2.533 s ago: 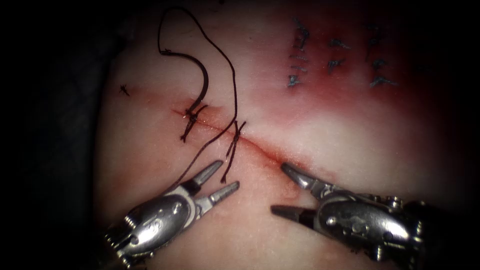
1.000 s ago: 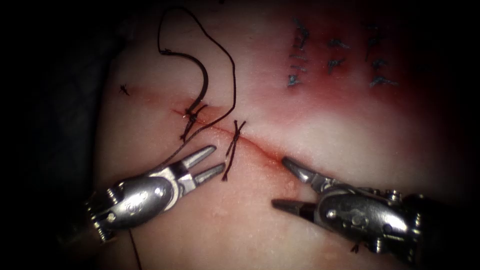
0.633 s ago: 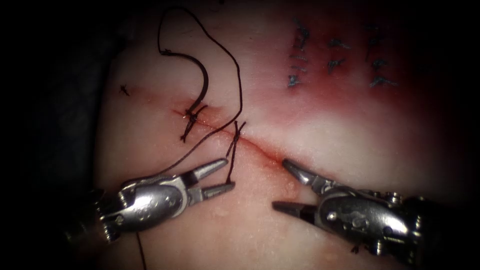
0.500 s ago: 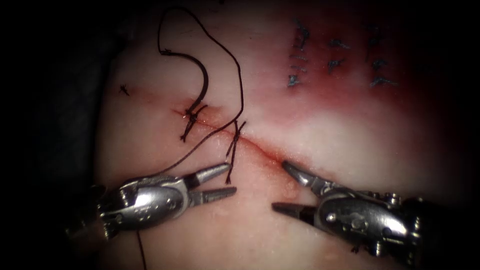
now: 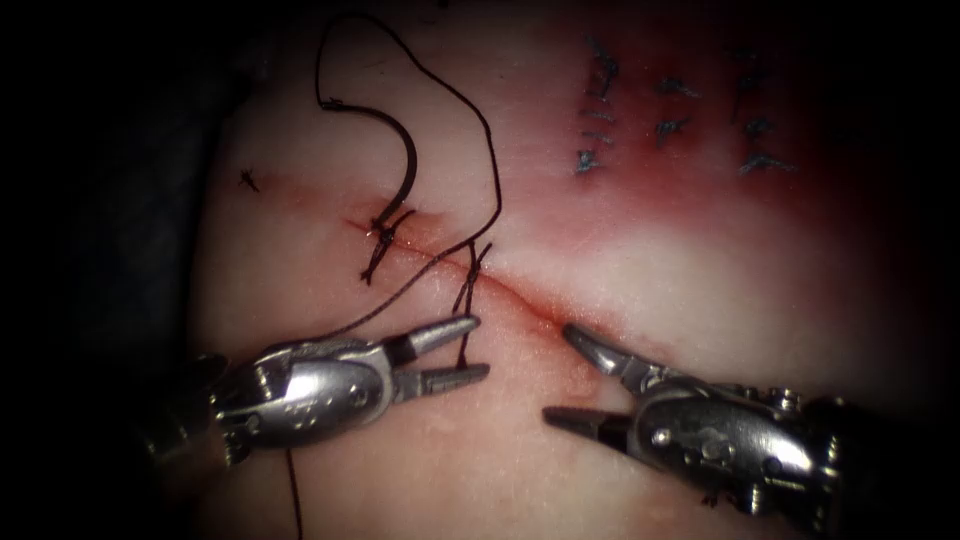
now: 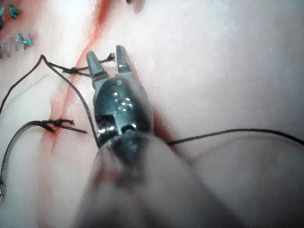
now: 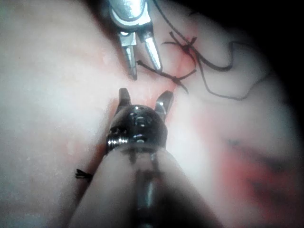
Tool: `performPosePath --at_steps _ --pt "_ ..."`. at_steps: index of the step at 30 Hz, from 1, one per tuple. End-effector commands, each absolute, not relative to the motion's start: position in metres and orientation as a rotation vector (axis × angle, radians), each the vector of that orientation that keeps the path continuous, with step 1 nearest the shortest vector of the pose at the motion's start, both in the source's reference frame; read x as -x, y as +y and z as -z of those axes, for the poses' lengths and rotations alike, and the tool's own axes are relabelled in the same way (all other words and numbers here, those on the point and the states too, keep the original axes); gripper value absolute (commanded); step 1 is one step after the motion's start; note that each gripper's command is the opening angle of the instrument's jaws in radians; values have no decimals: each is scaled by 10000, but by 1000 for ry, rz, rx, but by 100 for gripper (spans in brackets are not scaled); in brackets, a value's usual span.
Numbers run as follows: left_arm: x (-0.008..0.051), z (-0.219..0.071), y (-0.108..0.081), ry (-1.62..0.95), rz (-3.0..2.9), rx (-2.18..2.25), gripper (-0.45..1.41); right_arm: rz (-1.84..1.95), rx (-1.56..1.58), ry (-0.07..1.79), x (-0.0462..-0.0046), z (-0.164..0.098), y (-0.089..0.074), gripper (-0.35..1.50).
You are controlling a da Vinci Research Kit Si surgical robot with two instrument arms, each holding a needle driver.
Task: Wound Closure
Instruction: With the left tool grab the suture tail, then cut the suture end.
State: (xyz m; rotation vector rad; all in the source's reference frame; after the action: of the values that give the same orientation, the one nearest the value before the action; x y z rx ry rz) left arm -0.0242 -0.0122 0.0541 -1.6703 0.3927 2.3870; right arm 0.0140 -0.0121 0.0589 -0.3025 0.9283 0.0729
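My left tool (image 5: 480,347) stands open on the left of the cut (image 5: 530,300), its jaws either side of the short thread tail (image 5: 462,345) hanging from the second stitch (image 5: 472,264); it grips nothing. The left wrist view shows the same jaws (image 6: 105,54) around the tail's end (image 6: 109,58). My right tool (image 5: 558,372) is open and holds nothing, its upper jaw by the cut. The curved needle (image 5: 408,165) lies free on the tissue, one end at the first stitch (image 5: 383,235). Its long thread (image 5: 487,150) loops round and passes under my left tool.
Blue marks (image 5: 600,110) dot the reddened tissue at the upper right. A small scrap of thread (image 5: 248,181) lies at the far left. Red fluid lines the cut. In the right wrist view my left tool (image 7: 144,72) sits just beyond my right jaws (image 7: 145,95).
My left tool has swung down and then right, toward the second stitch's tail, so that its open jaws now straddle it. The long thread loop has bulged rightward. The right tool has barely moved.
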Motion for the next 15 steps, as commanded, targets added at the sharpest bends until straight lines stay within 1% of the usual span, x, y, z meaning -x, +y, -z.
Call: performPosePath --at_steps 1,2,12,14,15 --pt "245 -546 -118 384 -2409 1677 -24 -71 303 930 -144 -593 -120 134" --pt "244 -546 -117 373 -2427 1673 -35 -71 303 930 -144 -593 -120 134" --pt "232 -545 -111 371 -2532 1703 -35 -74 301 928 -144 -595 -114 131" --pt "232 -542 -107 353 -2524 1726 -35 -75 300 936 -145 -596 -110 131" --pt "232 -539 -104 300 -2519 1739 -35 -65 284 961 -147 -599 -104 131"
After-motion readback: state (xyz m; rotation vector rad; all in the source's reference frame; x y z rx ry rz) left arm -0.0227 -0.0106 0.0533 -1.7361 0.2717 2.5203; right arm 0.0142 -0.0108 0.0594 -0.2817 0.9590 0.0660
